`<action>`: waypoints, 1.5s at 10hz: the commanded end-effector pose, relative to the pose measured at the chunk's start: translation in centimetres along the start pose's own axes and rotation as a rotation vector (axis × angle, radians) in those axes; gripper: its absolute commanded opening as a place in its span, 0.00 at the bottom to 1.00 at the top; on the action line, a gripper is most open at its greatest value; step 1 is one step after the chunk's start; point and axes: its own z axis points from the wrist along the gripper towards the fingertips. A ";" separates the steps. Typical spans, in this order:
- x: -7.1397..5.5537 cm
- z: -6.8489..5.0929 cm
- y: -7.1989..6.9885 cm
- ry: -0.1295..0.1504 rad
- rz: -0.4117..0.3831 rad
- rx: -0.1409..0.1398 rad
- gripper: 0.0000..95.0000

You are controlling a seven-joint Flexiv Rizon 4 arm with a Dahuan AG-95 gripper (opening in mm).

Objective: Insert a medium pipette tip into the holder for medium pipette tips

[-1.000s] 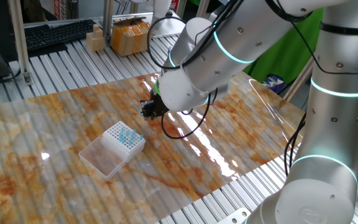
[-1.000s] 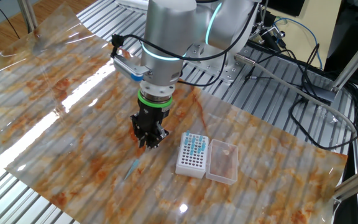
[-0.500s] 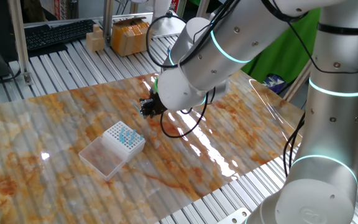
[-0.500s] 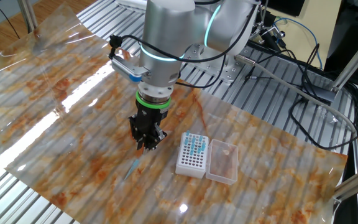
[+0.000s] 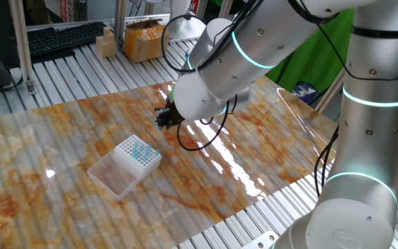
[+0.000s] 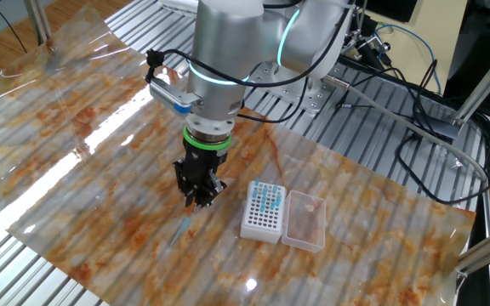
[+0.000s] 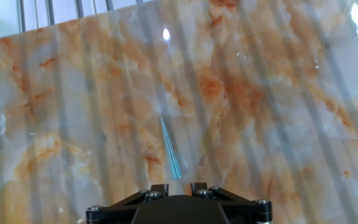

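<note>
The medium pipette tip [image 7: 169,148], thin and light blue, lies flat on the marbled table sheet; it also shows in the other fixed view [image 6: 184,228]. My gripper [image 6: 196,201] hangs just above the sheet, a little behind the tip, with its jaws apart and empty. In the hand view the tip's wide end points toward the gap between my fingers [image 7: 160,188]. The holder for medium pipette tips [image 6: 263,211] stands to the right of my gripper, white gridded top with a cluster of blue tips, clear lid [image 6: 304,219] open beside it. The holder also shows in one fixed view [image 5: 137,153].
The marbled sheet [image 6: 92,144] covers a ribbed metal table. A keyboard [image 5: 64,36] and cardboard boxes [image 5: 144,38] lie at the far edge. Cables [image 6: 415,127] run over the table on the right behind the arm.
My gripper has shifted a little to the left and toward the pipette tip. The tip and the holder have not moved.
</note>
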 end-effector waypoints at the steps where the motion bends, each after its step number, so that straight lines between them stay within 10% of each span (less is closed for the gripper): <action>1: 0.0 0.0 0.0 0.003 0.000 0.000 0.20; 15: 0.0 0.0 0.0 0.027 -0.064 0.026 0.20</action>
